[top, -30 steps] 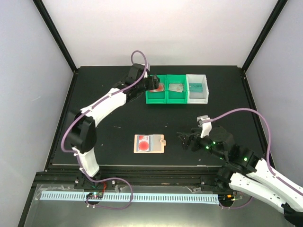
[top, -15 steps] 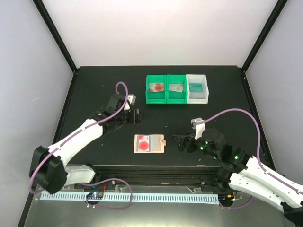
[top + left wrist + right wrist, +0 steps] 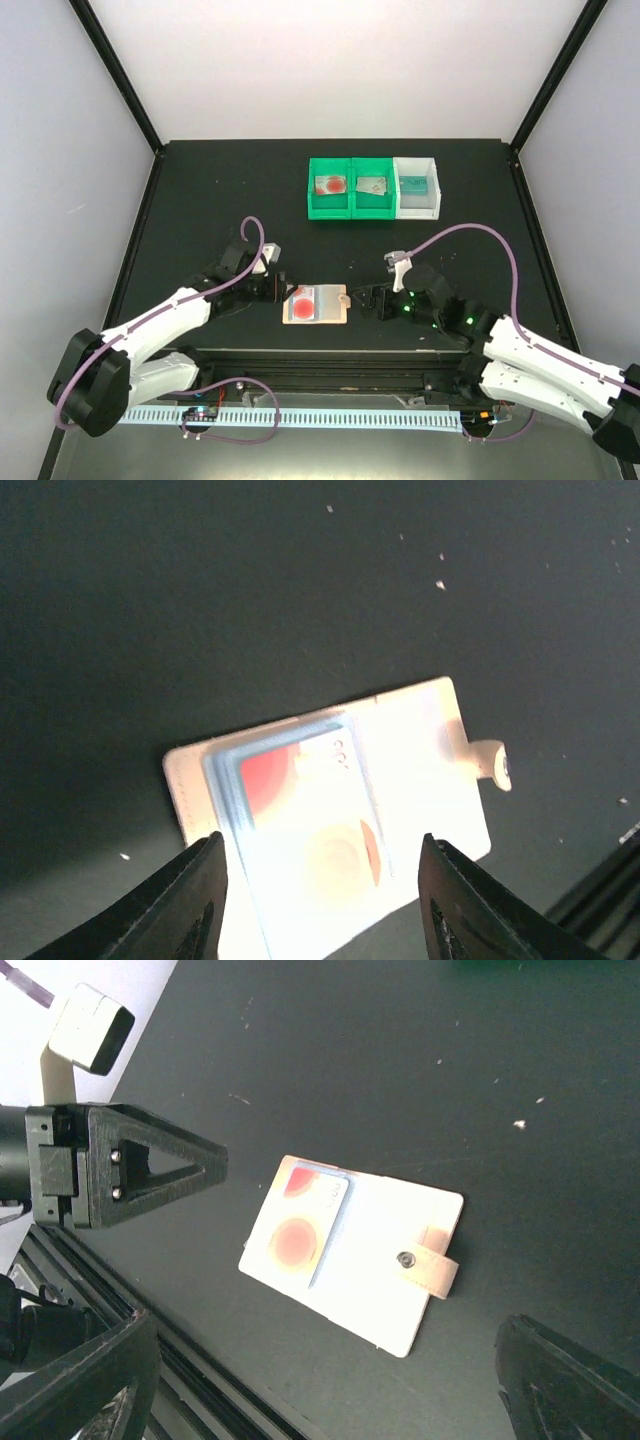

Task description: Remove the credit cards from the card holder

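The peach card holder (image 3: 334,303) lies open and flat near the table's front edge. A pale credit card with red blotches (image 3: 300,302) sits in its left pocket. My left gripper (image 3: 279,287) hovers at the holder's left edge, open, with nothing between its fingers. In the left wrist view the holder (image 3: 420,750) and the card (image 3: 300,800) show between and beyond the fingertips (image 3: 195,900). My right gripper (image 3: 363,300) stands open just right of the holder's tab. The right wrist view shows the holder (image 3: 390,1270), the card (image 3: 300,1230) and the left gripper (image 3: 200,1165).
Two green bins (image 3: 350,208) and a white bin (image 3: 417,208) stand in a row at the back. Each holds one card: a red-blotched card (image 3: 329,184), a silver card (image 3: 372,185) and a teal card (image 3: 416,183). The table's front rail (image 3: 110,1290) runs close to the holder.
My left arm has swung back from the left green bin to the holder's left side, its jaws narrowing somewhat. My right gripper has moved left toward the holder's tab.
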Controlling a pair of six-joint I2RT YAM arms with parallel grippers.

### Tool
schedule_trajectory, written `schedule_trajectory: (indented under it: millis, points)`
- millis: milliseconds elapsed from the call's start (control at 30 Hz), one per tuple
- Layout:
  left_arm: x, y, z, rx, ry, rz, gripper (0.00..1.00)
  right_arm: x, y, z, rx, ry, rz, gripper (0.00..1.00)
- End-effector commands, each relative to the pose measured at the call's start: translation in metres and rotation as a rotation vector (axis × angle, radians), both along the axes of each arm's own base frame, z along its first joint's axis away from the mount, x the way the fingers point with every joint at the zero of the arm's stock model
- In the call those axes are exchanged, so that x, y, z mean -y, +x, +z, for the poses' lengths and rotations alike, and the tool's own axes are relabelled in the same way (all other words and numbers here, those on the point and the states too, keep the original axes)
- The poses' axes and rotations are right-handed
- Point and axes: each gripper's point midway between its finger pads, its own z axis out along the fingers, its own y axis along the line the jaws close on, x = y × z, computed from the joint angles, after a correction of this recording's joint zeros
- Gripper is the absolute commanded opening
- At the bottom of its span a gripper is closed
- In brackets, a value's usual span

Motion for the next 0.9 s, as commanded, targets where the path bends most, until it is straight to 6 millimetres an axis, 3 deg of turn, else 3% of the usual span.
schedule_trajectory:
  millis: [0,167,300,467,633,867]
  points:
    - [0.019,0.001,0.010,0.014,-0.145,-0.033,0.53,-0.019,0.005,0.000,-0.040,0.075,0.008,0.90]
    - [0.019,-0.006,-0.009,-0.020,-0.149,-0.037,0.44,-0.037,0.007,-0.008,-0.084,0.104,0.037,0.80]
    - [0.009,-0.006,-0.028,-0.019,-0.094,0.000,0.35,-0.053,0.009,-0.016,-0.110,0.131,0.071,0.58]
    - [0.018,-0.009,-0.040,-0.059,-0.128,-0.030,0.33,-0.064,0.013,-0.031,-0.150,0.100,0.084,0.37]
    - [0.017,-0.012,-0.053,-0.088,-0.116,-0.032,0.27,-0.076,0.018,-0.045,-0.175,0.088,0.099,0.28]
    - [0.019,-0.020,-0.064,-0.132,-0.138,-0.038,0.12,-0.099,0.022,-0.067,-0.224,0.076,0.148,0.24]
